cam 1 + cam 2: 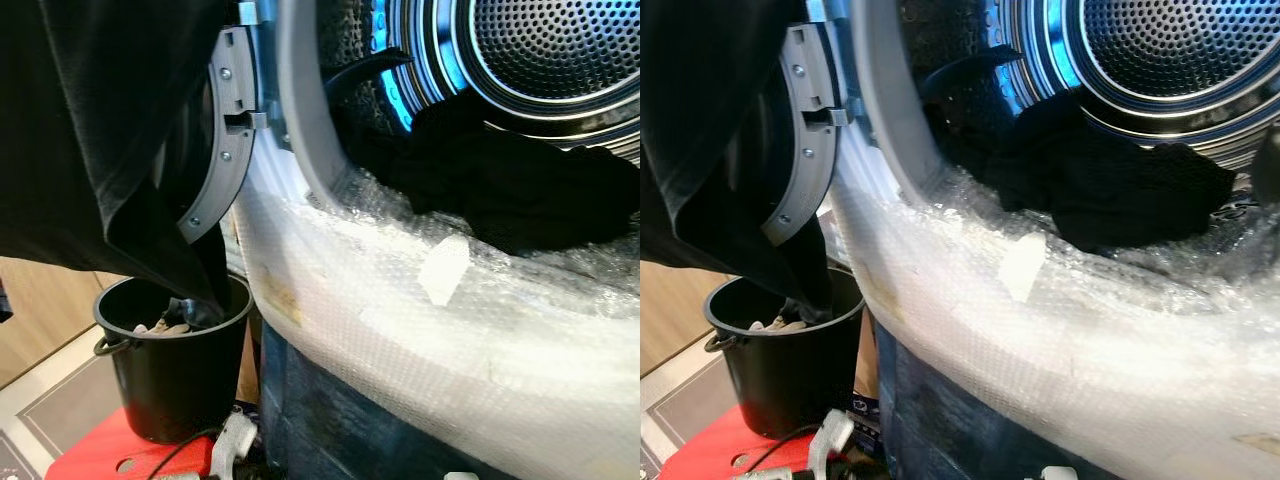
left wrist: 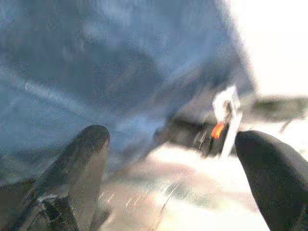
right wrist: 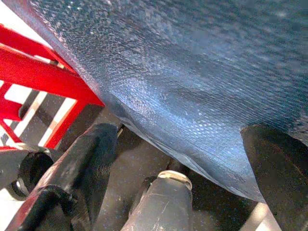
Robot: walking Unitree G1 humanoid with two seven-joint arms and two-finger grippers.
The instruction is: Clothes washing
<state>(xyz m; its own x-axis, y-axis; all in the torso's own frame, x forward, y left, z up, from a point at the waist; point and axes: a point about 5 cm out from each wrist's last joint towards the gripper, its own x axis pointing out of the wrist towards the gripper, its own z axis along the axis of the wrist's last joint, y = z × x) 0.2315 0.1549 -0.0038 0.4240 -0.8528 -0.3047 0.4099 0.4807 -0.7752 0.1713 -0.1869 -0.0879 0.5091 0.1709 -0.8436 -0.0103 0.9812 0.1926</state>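
The washing machine's steel drum (image 1: 560, 50) stands open, and a heap of black clothes (image 1: 500, 180) lies in its mouth. A large black garment (image 1: 90, 130) hangs at the upper left; its tip reaches down into a black bucket (image 1: 170, 390) that holds a few more pieces of clothing (image 1: 165, 322). What holds the garment up is out of frame. My left gripper (image 2: 178, 183) is open, low beside a blurred blue surface. My right gripper (image 3: 183, 192) is also open, under the blue wrapped front of the machine (image 3: 192, 72), with nothing between its fingers.
Bubble wrap (image 1: 420, 330) covers the machine's front rim below the opening. The grey door ring (image 1: 225, 150) swings out to the left, right above the bucket. The bucket stands on a red stool (image 1: 95, 450), whose red frame (image 3: 43, 72) is near my right gripper.
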